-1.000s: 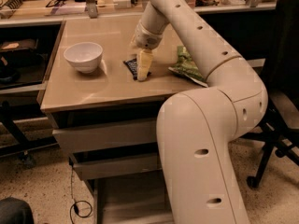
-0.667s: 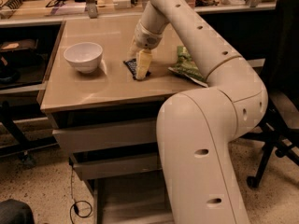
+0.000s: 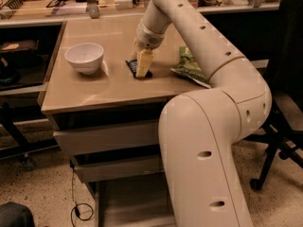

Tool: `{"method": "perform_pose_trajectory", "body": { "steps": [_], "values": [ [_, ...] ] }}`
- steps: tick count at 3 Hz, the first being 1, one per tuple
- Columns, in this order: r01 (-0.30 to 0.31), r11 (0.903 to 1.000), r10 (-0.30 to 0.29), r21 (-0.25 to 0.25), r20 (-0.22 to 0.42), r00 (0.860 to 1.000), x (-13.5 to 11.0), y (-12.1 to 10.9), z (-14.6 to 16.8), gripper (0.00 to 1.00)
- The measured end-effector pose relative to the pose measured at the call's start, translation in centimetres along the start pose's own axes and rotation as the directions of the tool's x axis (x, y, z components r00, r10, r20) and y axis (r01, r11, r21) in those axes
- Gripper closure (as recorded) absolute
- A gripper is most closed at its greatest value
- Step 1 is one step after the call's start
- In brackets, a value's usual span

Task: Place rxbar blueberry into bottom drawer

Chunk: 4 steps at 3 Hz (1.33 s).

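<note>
Camera view shows the pale cream fingers of the robot's white jointed arm pointing down at a slant onto the tan, smooth-topped counter, near its middle. Directly beneath the fingers lies the rxbar blueberry, a small flat bar in a dark navy wrapper. It rests flat on the counter, with one dark end showing to the picture's left of the fingers and a dark corner showing by their tips on the other side. The fingers stand over the bar and appear to touch it, but from this angle they read as one pale block, so it cannot be told how far they are parted or whether they grip the bar. To the picture's left of the fingers, well apart, a round white ceramic bowl sits upright. On the opposite side, near the fingers but not touching them, lies a crumpled green chip bag, partly hidden by the arm. Below the fingers, under the counter's front edge, two grey-beige metal upper drawers are stacked one above the other. Lower still the bottom drawer, a shallow grey-beige tray, is pulled out with its plain floor showing, and the arm's broad lower link covers its right part.
</note>
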<state>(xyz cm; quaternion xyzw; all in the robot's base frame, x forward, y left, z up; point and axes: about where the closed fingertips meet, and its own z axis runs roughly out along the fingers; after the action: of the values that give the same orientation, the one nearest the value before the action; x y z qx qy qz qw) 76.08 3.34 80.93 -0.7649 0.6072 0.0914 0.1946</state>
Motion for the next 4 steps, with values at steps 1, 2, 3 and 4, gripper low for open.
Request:
{"method": "perform_pose_trajectory", "body": {
  "steps": [1,2,3,4],
  "values": [
    [0.0,1.0,0.0,0.0,0.0,1.0,0.0,0.0,0.0,1.0],
    [0.0,1.0,0.0,0.0,0.0,1.0,-0.3,-0.2,-0.8,1.0],
    [0.0,1.0,0.0,0.0,0.0,1.0,-0.4,-0.2,-0.9,1.0],
    [-0.019,0.9982,0.021,0.056,-0.034,0.999,-1.4,-0.5,-3.0,1.0]
  ]
}}
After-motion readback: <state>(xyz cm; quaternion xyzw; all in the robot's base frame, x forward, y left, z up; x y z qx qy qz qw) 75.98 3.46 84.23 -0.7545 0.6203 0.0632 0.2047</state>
